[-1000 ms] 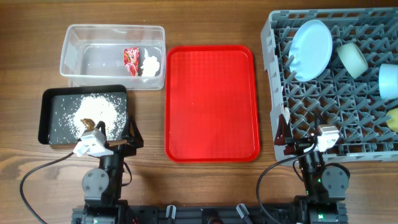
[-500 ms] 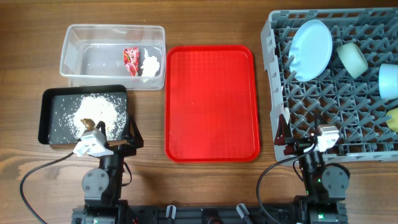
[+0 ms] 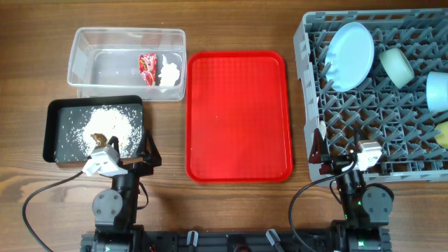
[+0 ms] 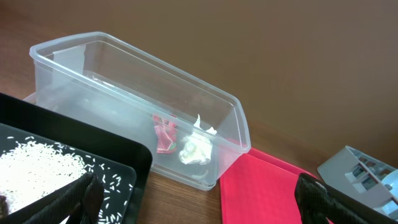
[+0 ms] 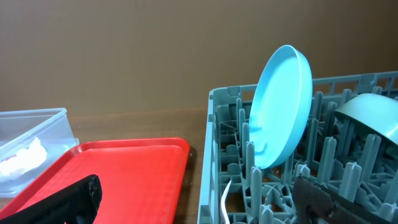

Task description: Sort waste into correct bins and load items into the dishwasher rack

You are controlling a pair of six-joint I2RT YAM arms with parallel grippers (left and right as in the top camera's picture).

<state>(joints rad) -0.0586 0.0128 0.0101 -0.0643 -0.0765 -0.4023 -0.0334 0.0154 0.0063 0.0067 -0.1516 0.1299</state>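
All waste's binned left of the red tray (image 3: 238,115): wrapper (image 3: 147,68), tissue (image 3: 170,72) in the tub (image 3: 79,66), scraps (image 3: 105,126) in the black tray (image 3: 56,145). Right of it the rack (image 3: 306,42) holds plate (image 3: 350,56), green bowl (image 3: 397,66), blue bowl (image 3: 437,91), cup (image 3: 442,134). Your left gripper (image 4: 199,199) and right gripper (image 5: 199,199) gape wide, empty. Looks about done.

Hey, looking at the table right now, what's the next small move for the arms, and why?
Probably none, since sorting looks finished: the red tray is bare, the wrapper and tissue lie in the clear tub, scraps in the black tray, and the plate, bowls and cup in the rack.
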